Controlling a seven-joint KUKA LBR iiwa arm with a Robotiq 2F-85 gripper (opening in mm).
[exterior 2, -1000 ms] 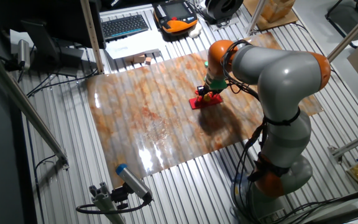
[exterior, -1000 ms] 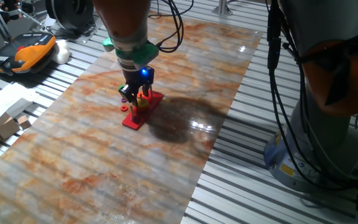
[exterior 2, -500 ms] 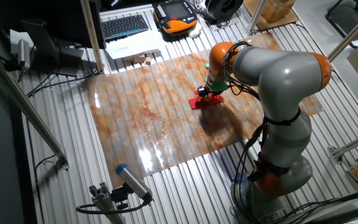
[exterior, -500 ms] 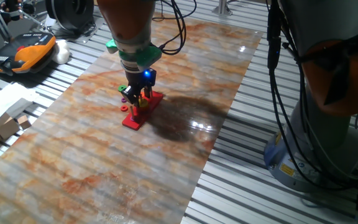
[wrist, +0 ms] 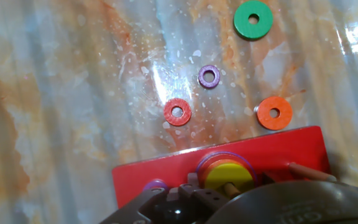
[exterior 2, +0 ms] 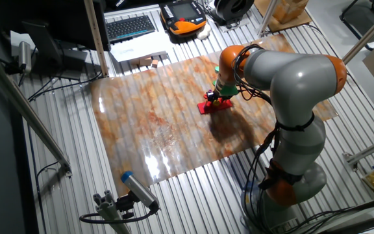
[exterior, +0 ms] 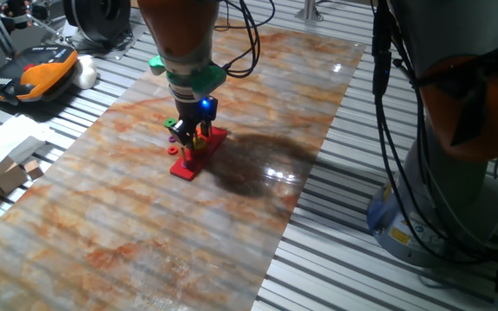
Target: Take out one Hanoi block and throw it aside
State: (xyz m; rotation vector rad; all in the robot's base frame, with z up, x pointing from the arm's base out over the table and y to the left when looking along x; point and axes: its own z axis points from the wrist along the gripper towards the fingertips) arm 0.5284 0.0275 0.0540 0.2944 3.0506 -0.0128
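The Hanoi block (wrist: 227, 172) is a flat yellow ring on top of a ring stack on a peg of the red base (wrist: 154, 171). In the hand view it lies right at my dark fingers, at the bottom edge. My gripper (exterior: 194, 138) is down at the stack on the red base (exterior: 184, 164), and it also shows in the other fixed view (exterior 2: 218, 99). The jaws are mostly hidden, so I cannot tell whether they hold the ring. A bare wooden peg (wrist: 309, 173) stands at the base's right end.
Loose rings lie on the marble board beyond the base: a green ring (wrist: 253, 20), a purple ring (wrist: 209, 77), a red ring (wrist: 177, 112) and an orange ring (wrist: 274, 113). A teach pendant (exterior: 46, 69) and small boxes (exterior: 7, 173) sit off the board's left side.
The hand has hardly moved over the base. The rings and the base have not moved.
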